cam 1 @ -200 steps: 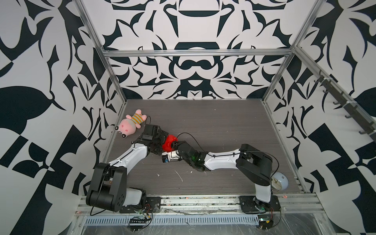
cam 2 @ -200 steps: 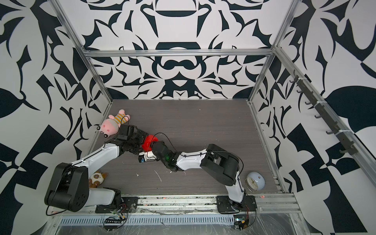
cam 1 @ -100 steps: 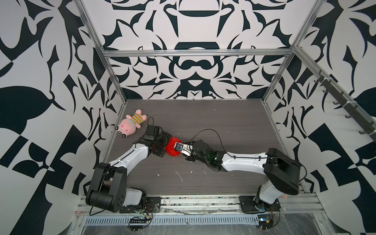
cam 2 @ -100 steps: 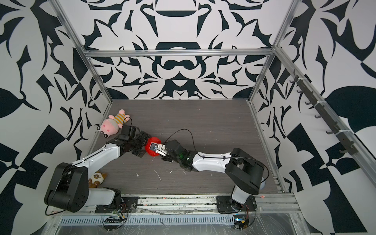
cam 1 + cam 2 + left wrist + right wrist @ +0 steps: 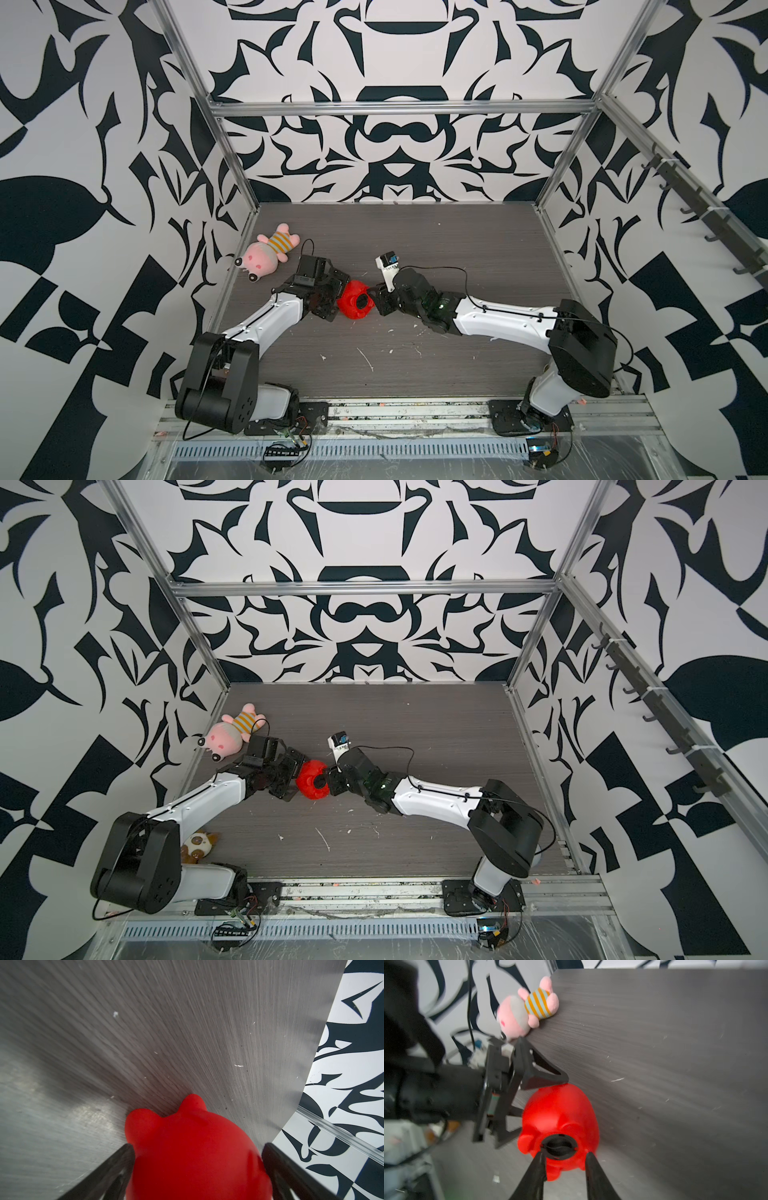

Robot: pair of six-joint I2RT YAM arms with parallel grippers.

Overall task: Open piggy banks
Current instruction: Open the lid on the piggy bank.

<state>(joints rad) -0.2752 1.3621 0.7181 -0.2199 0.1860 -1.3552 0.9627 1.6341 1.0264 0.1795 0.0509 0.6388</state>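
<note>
The red piggy bank (image 5: 353, 304) (image 5: 313, 779) hangs on its side just above the dark table (image 5: 457, 249), left of centre. My left gripper (image 5: 340, 302) (image 5: 197, 1147) is shut on its body, one finger on each flank. The black round belly plug (image 5: 559, 1145) (image 5: 364, 300) faces my right gripper (image 5: 379, 300) (image 5: 564, 1154). That gripper is open, its two fingertips level with the plug's rim on either side, a small gap showing on one side. The coin slot is hidden.
A pink plush pig in a striped shirt (image 5: 268, 257) (image 5: 527, 1012) lies at the table's left edge behind my left arm. A small brown and white plush toy (image 5: 199, 845) sits by the left arm's base. White flecks dot the front of the table.
My right arm has swung out to the right and its gripper has come round from the front of the pig to its right side, facing the plug. The left gripper still holds the pig.
</note>
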